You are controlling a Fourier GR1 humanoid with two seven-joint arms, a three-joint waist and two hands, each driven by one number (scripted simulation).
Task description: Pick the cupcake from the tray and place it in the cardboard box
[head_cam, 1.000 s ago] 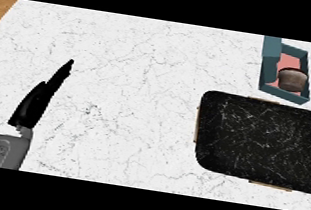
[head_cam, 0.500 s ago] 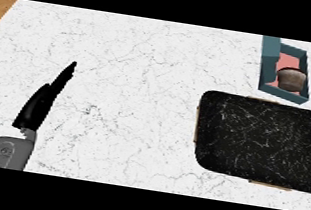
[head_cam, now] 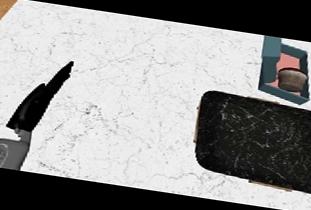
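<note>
Cupcake position: we locate the cupcake (head_cam: 291, 80) inside the cardboard box (head_cam: 271, 53), at the far right of the counter (head_cam: 142, 64). It sits upright on the pink inner floor, toward the near end of the box.

Tray: the dark tray (head_cam: 257, 142) lies just in front of the box, on the near side. We see nothing resting on its surface.

Change, right hand: one second ago a black fingertip showed at the upper right edge, beside the box. Half a second ago it had already left the view, and it is absent now. We cannot report the state of its fingers.

Change, cupcake: its place in the box matches both earlier frames. We observe no shift.

Left hand: the left hand (head_cam: 37, 102) shows at the lower left, fingers straight and together, holding nothing. It points away from us across the counter, well apart from tray and box. Its pose differs only slightly from a second ago.

Meaning for the task: we judge the release complete and the right arm withdrawn. The cupcake is off the tray and in the box, so the placement appears done.

Remaining action: we judge none is required beyond returning the arm to rest.

Risk: low, since nothing touches the cupcake.
</note>
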